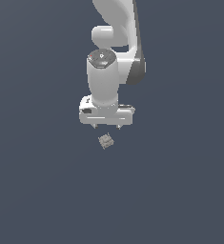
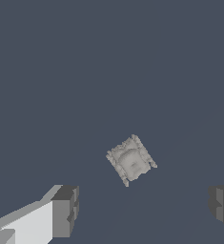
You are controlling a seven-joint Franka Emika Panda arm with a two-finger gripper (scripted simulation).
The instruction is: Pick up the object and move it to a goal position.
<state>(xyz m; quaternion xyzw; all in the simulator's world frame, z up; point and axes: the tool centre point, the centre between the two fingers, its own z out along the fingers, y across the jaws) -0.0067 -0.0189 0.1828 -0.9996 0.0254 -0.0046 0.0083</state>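
The object (image 1: pixel 106 141) is a tiny grey-beige block, roughly square, turned at an angle so that its corners point out rather than its sides. In the wrist view the object (image 2: pixel 131 160) shows more detail: a paler, smoother raised middle and a rough, notched border running along its edges, with darker lines between the two. It lies flat on the dark blue-grey worktop (image 1: pixel 37 190), far smaller than the white arm above it.

In the exterior view the block sits just below the gripper (image 1: pixel 106 126), close to the midline between the two short fingers and apart from both. The left finger (image 1: pixel 94 126) and the right finger (image 1: pixel 118 127) show only as small dark stubs under the wide white hand body. They stand spread wide, with nothing held between them.

In the wrist view the left-hand finger (image 2: pixel 65 211) appears as a grey pad on a white link, cut off by the frame edge. The right-hand finger (image 2: pixel 222 206) is mostly out of frame, only a dark grey slab of it visible. The block lies in the open gap ahead of them, touching neither.

The upper arm (image 1: pixel 118 28) runs out of the top of the exterior view, so its base is not visible. How high the fingertips hang above the worktop is hard to judge. The block's markings are too small to read in the exterior view.
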